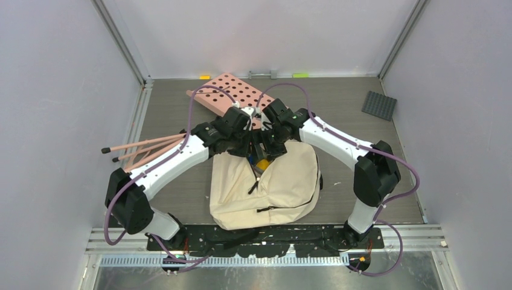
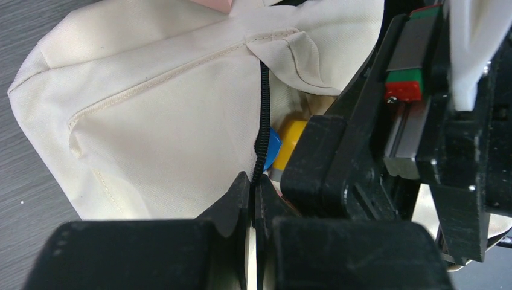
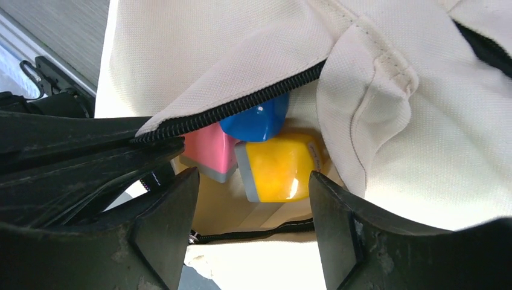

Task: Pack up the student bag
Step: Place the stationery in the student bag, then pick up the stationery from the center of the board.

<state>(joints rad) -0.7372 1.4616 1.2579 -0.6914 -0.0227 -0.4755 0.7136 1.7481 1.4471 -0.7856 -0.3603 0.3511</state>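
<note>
Top external: student bag [image 1: 265, 187] slumped mid worktop [image 1: 362, 139], near side. Left jaws pinched shut on its zipper edge [image 2: 262, 133] — right jaws wide apart, empty, facing yellow block [image 3: 281, 172] inside. Soft, floppy cloth — best taken by stiffer zipper hem.

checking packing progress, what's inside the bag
Through the open zipper: a yellow block, a blue piece and a pink block, bunched together. The bag fabric covers anything deeper.
</note>
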